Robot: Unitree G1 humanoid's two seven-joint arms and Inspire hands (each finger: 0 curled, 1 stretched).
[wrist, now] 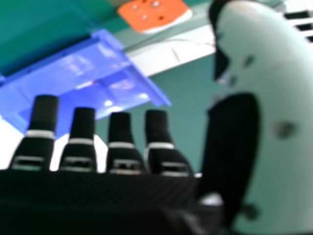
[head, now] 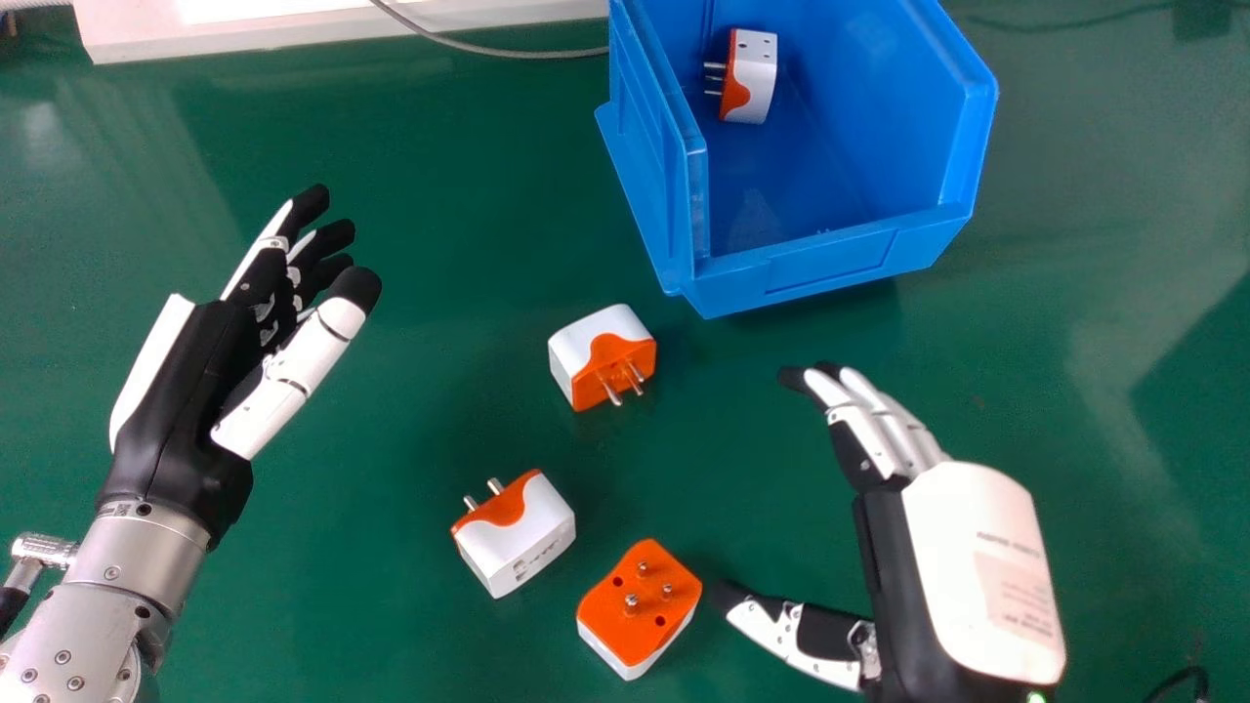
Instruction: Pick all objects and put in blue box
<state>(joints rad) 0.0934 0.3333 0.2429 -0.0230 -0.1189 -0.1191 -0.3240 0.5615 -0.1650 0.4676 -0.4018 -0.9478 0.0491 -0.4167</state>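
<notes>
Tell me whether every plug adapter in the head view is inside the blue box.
No, one adapter lies inside the blue box, while three others lie on the green table.

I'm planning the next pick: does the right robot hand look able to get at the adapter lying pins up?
Probably yes: the right robot hand is open, its thumb close beside the pins-up adapter, and nothing stands between them.

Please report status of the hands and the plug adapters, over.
Left hand and right hand open, empty. One adapter inside blue box; three on table. No obstruction seen.
</notes>
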